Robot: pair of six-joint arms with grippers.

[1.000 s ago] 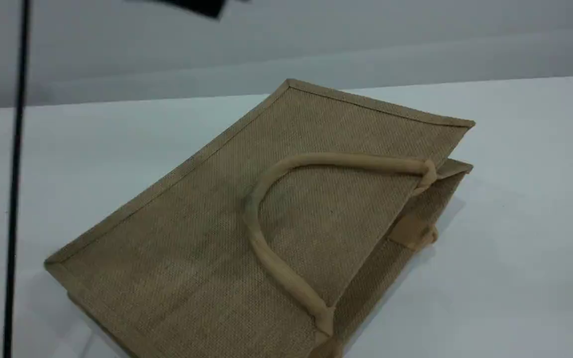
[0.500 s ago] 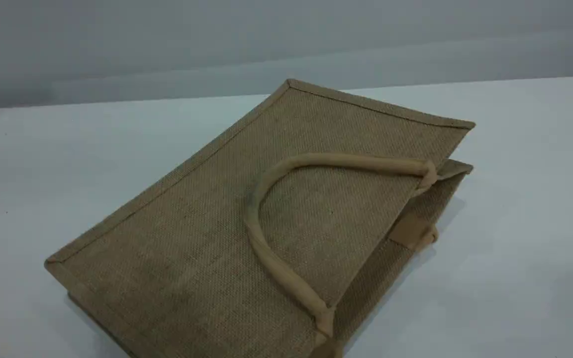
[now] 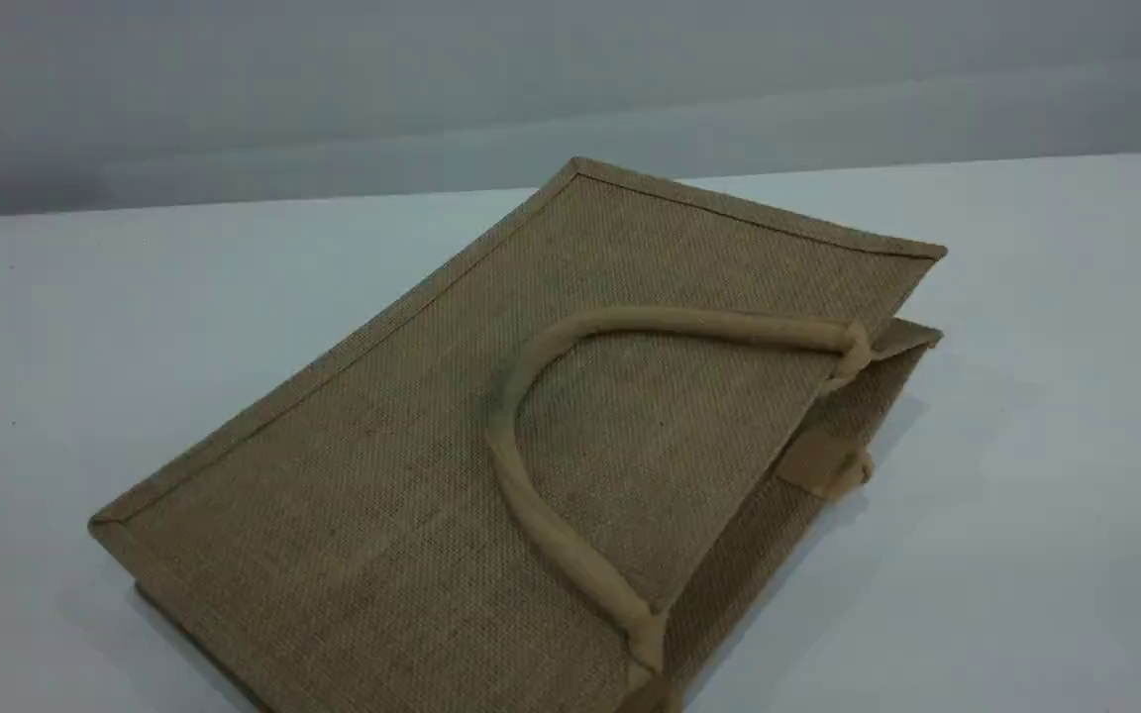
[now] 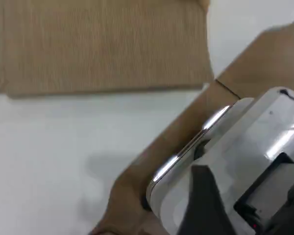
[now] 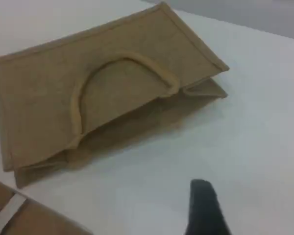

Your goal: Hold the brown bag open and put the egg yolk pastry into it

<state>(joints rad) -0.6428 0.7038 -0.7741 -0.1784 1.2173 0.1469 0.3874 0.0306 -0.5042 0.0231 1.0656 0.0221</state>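
Observation:
The brown bag [image 3: 491, 465] lies flat on the white table [image 3: 1026, 446], its mouth toward the right. One beige loop handle [image 3: 531, 495] rests on its upper face, and the tip of a second handle [image 3: 833, 465] pokes out underneath. The bag also shows in the left wrist view [image 4: 98, 44] and in the right wrist view [image 5: 103, 93]. Neither gripper appears in the scene view. A single black fingertip [image 4: 203, 205] of my left gripper shows, away from the bag. The right gripper's black fingertip [image 5: 203, 208] hovers over bare table with nothing at it. The egg yolk pastry is out of view.
A brown cardboard surface [image 4: 186, 132] and a white device [image 4: 245, 147] lie under my left gripper. Another cardboard corner with white tape [image 5: 14, 213] sits at the right wrist view's lower left. A grey wall [image 3: 570, 89] backs the table.
A black cable at the left and a dark arm part at the top edge have left the scene view. The bag has not moved.

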